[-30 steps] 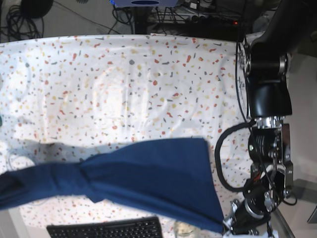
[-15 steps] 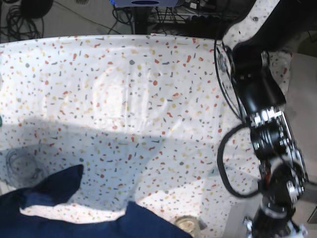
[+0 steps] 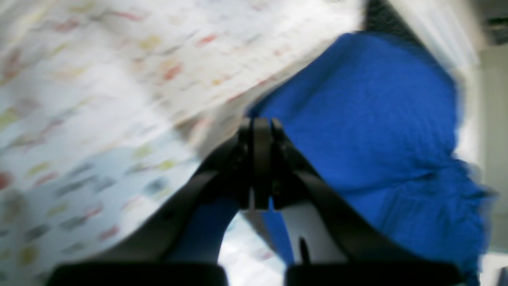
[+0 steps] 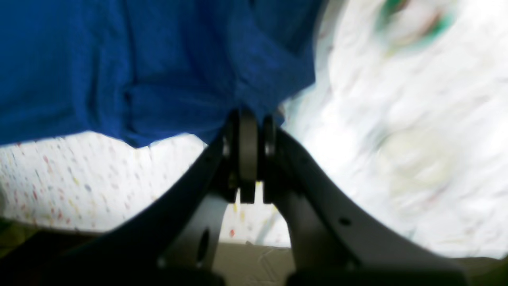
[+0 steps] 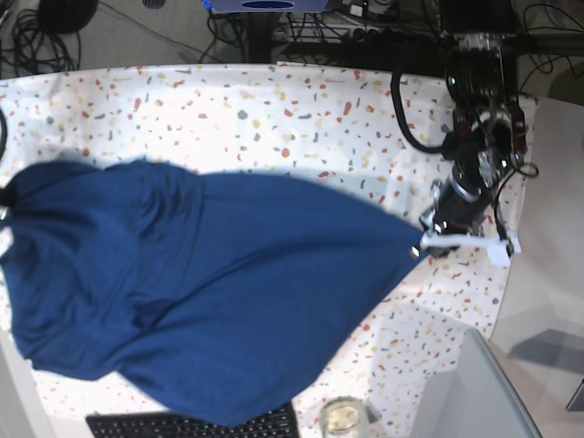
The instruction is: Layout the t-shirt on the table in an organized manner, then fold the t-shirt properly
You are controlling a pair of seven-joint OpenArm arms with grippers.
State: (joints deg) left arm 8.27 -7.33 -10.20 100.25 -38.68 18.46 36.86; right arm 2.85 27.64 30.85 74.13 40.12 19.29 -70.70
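The dark blue t-shirt (image 5: pixel 201 274) hangs stretched wide over the speckled table (image 5: pixel 274 119), from the left edge to a pulled point at the right. My left gripper (image 5: pixel 425 239) is shut on that right-hand point. In the left wrist view its fingers (image 3: pixel 260 167) are pressed together, with blue cloth (image 3: pixel 369 119) spreading off to the right. My right gripper (image 4: pixel 248 119) is shut on a bunched edge of the t-shirt (image 4: pixel 119 59). In the base view it sits at the far left edge, almost out of frame. Both wrist views are blurred.
A black keyboard (image 5: pixel 196 424) lies at the front edge, partly under the shirt's hem. A round glass (image 5: pixel 342 418) stands beside it. A plain grey surface (image 5: pixel 474 392) fills the front right corner. Cables and equipment (image 5: pixel 301 18) sit behind the table.
The t-shirt went from a low bunch at the front edge to a wide spread over the table. The left arm swung from the front right back to the middle of the right side.
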